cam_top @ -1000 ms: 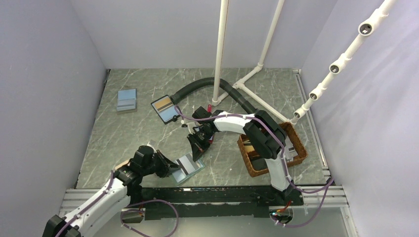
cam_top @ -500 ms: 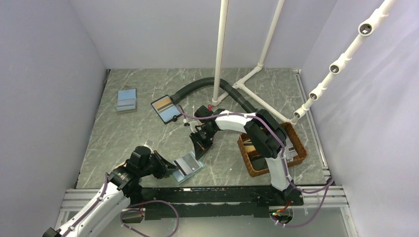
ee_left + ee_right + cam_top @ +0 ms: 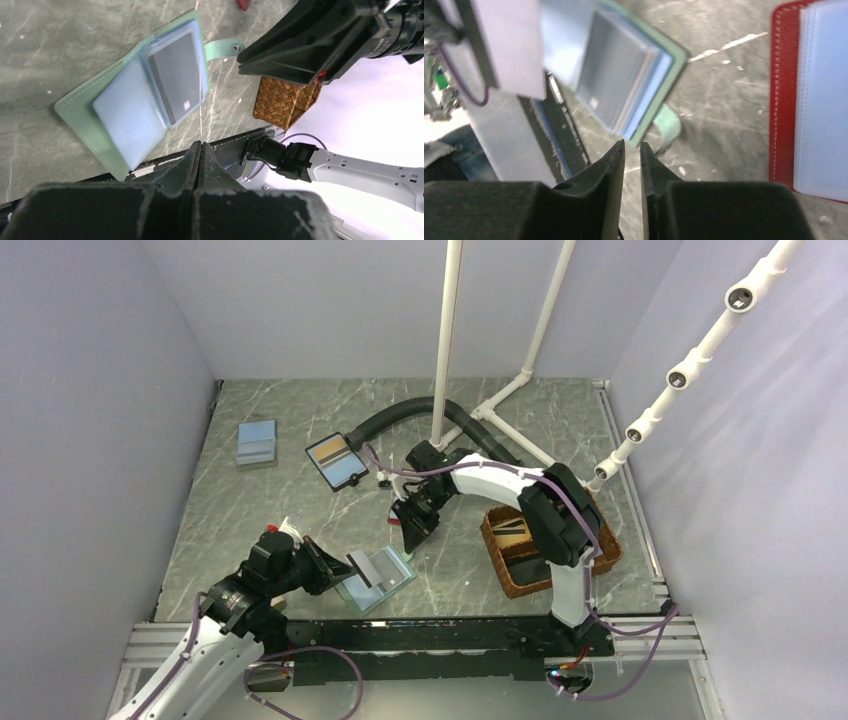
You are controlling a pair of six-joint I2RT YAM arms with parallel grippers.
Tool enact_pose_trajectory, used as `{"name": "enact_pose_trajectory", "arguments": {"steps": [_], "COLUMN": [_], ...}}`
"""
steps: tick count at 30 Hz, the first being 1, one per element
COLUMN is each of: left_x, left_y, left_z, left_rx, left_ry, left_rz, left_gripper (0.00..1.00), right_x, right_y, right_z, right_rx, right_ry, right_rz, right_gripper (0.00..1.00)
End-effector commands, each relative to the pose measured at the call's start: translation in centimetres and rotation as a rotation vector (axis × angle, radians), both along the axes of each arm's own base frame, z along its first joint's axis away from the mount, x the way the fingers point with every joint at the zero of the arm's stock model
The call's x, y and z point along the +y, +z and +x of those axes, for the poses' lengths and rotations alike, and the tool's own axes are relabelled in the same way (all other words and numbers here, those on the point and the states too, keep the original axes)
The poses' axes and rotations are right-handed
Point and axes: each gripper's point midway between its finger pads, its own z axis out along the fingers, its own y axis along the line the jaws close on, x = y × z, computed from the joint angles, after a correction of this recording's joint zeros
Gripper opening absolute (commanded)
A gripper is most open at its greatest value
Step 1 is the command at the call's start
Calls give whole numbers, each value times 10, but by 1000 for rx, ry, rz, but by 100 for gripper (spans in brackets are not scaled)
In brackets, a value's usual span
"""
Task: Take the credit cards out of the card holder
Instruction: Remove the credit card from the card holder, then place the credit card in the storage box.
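Left gripper [image 3: 199, 146]: fingers pinched together on a card, low near the table's front edge.
Card [image 3: 366, 568]: thin, seen edge-on from the left wrist, standing over the holder.
Holder [image 3: 127, 117]: teal, lying open on the table between the grippers, with a dark card in one pocket.
Right gripper [image 3: 631, 150]: fingers a slit apart and empty, near the holder's tab.
Red holder [image 3: 785, 100]: flat, beside the right gripper.
Basket [image 3: 601, 540]: far right.

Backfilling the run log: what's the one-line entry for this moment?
left gripper: shut on credit card | right gripper: slightly open, empty | card holder: open flat on table, dark card inside
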Motion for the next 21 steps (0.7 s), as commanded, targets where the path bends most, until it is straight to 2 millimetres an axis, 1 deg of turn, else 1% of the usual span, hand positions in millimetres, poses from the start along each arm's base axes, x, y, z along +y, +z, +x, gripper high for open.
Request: {"name": "enact_pose_trajectory", "arguments": {"steps": [1, 3, 6, 9, 12, 14, 15, 17, 19, 21], "left_x": [1, -1, -8, -20, -33, -38, -41, -47, -51, -56], "left_y": [37, 52, 74, 93, 111, 121, 121, 133, 139, 142], "left_z": [12, 16, 25, 35, 46, 51, 53, 56, 59, 62], "left_rx": [-200, -305, -455, -586, -690, -735, -736, -779, -799, -808], "left_ry": [-47, -86, -139, -195, -232, -250, -261, -277, -287, -294], "left_rz": [21, 38, 32, 8, -21, -32, -33, -54, -76, -95], "left_gripper": [0, 0, 0, 0, 0, 0, 0, 0, 0, 0], "right_x": [-2, -6, -10, -7, -3, -5, -7, -12, -16, -17], "right_y": [66, 85, 112, 133, 147, 153, 157, 164, 169, 171], "right_z": [-10, -8, -4, -3, -1, 7, 12, 22, 28, 29], "right_rx": [-17, -9, -3, -3, 4, -9, -18, -32, -42, -54], "right_ry": [193, 215, 213, 212, 200, 179, 169, 143, 129, 128], "right_rz": [255, 328, 401, 444, 476, 485, 490, 501, 513, 517], "right_gripper": [28, 38, 51, 61, 64, 66, 66, 67, 68, 69]}}
